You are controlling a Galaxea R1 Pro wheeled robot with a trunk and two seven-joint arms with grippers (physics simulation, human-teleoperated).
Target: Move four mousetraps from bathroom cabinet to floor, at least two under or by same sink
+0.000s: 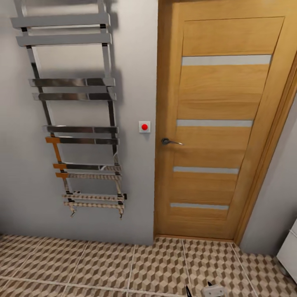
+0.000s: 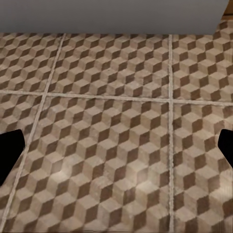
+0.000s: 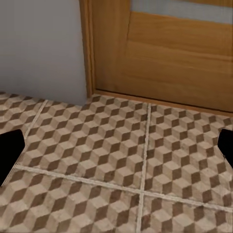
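Head view: a closed oak door with four pale horizontal glazed strips and a chrome lever handle stands in a grey wall. To its left are a small white switch plate with a red button and a chrome ladder-style towel rail. The bathroom floor, tiled in a brown, beige and white cube pattern with pale grout lines, meets the wall and door sill. A white object sits at the right edge; too little shows to identify it. At the lower edge, a pale part of the robot is just visible.

Left wrist view: the left gripper hangs over bare floor tiles, its dark fingers spread wide at the picture's edges, holding nothing.

Right wrist view: the right gripper hangs likewise over tiles near the door's foot, its fingers wide apart and empty.
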